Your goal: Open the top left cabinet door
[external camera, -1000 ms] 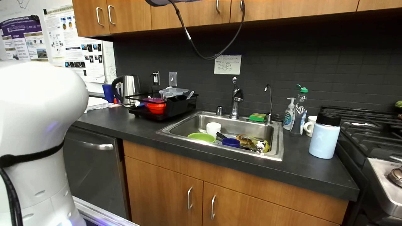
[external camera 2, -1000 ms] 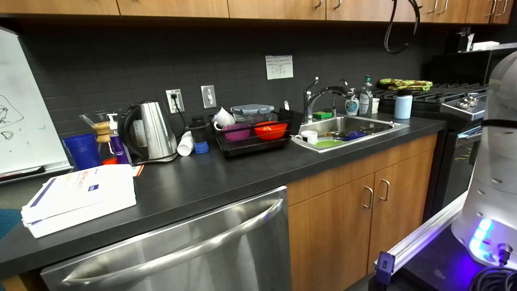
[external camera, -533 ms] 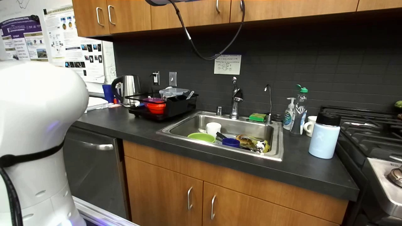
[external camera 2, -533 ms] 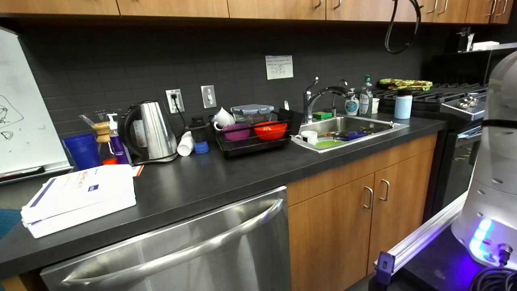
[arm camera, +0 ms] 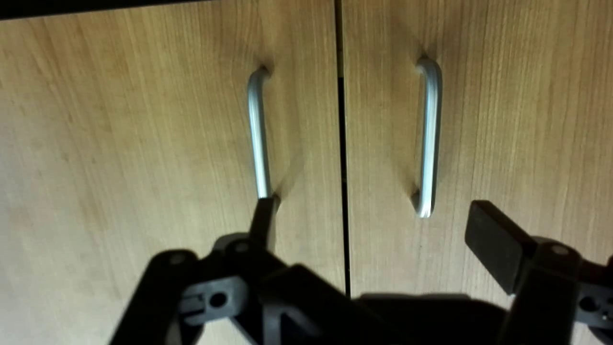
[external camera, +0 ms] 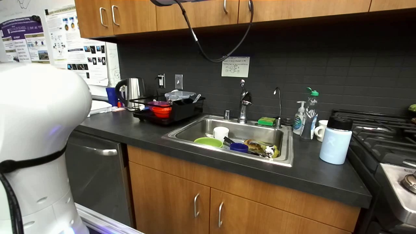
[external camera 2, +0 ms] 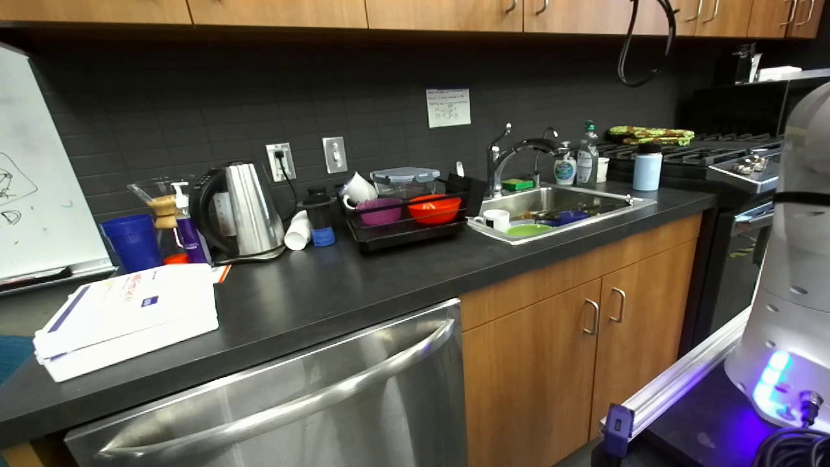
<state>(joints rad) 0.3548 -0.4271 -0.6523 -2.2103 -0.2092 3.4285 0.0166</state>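
The top left cabinet door is shut, above the sink in both exterior views, with only its lower part showing. The wrist picture seems upside down, so this door is on the right there. Its silver bar handle lies between my spread fingers in the picture, beyond the fingertips. The neighbouring door has its own handle; a finger overlaps that handle's end, and I cannot tell if they touch. My gripper is open and empty before the doors; the exterior views do not show its fingers.
A cable loop hangs from my arm below the cabinets. Under it are the sink with dishes, a faucet, a dish rack, and bottles on the counter. The robot's white base faces the counter.
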